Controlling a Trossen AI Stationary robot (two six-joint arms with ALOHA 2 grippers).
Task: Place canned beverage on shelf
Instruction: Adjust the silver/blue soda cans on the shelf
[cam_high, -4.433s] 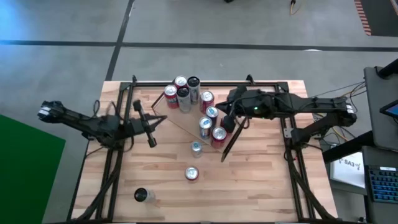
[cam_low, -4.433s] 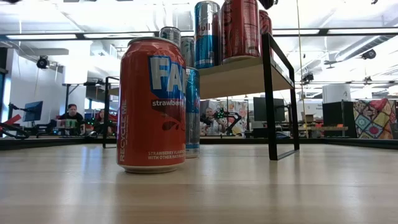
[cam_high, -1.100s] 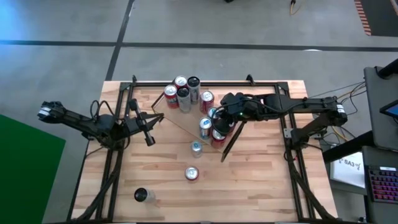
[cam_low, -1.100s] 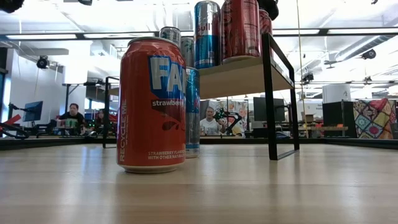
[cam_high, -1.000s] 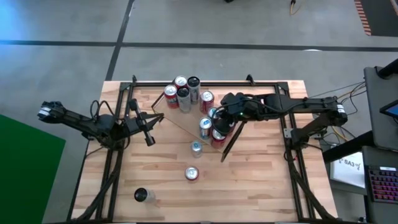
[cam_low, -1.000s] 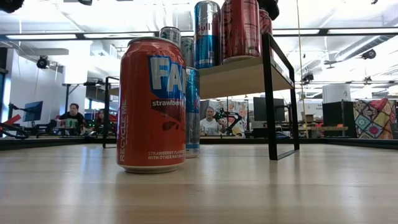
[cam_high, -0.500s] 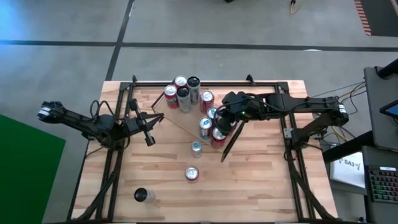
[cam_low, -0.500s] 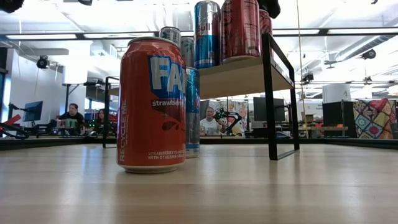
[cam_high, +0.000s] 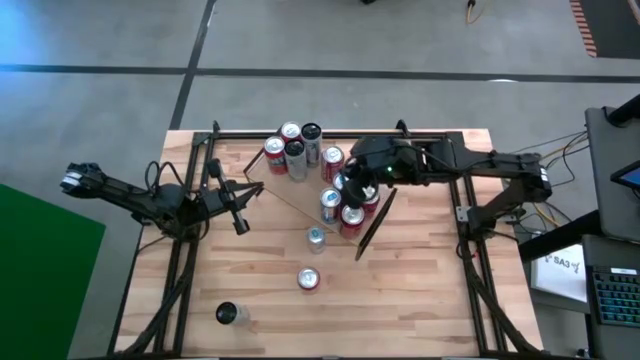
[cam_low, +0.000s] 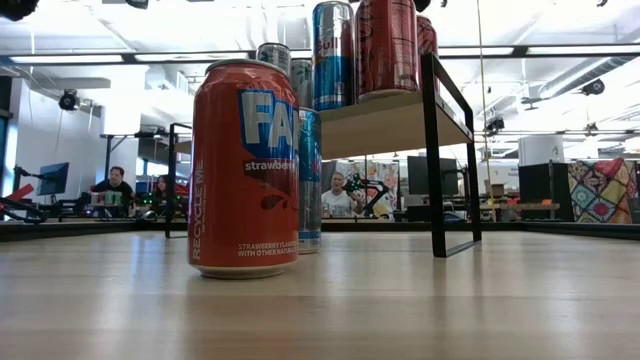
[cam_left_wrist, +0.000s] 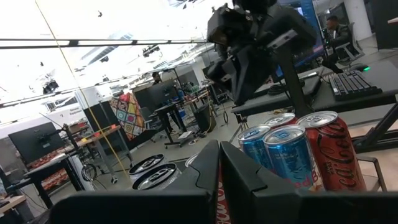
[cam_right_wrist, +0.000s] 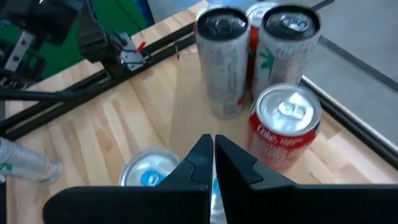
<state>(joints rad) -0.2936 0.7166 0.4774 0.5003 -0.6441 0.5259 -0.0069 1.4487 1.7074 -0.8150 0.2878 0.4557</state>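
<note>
Right gripper (cam_high: 352, 181) clenched, empty, above shelf (cam_high: 300, 196) cans; left gripper (cam_high: 240, 216) clenched, empty, over worktop (cam_high: 410, 290).

Light-wood shelf (cam_low: 385, 122) on black frames, upright cans (cam_low: 388, 48) standing on top (mid-table)

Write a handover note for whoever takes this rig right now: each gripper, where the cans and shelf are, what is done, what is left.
Left gripper: shut, empty, waiting over the table's left side.
Right gripper: shut, empty, above the cans at the shelf's right end.
Shelf: runs diagonally across the table's middle; several cans stand on it in two clusters, a far-left group and a right-end group.
Done: those cans are placed.
Left: three cans stand on the tabletop, a blue-topped can, a red can nearer the front, and a dark can at the front left corner. None is gripped yet.
</note>
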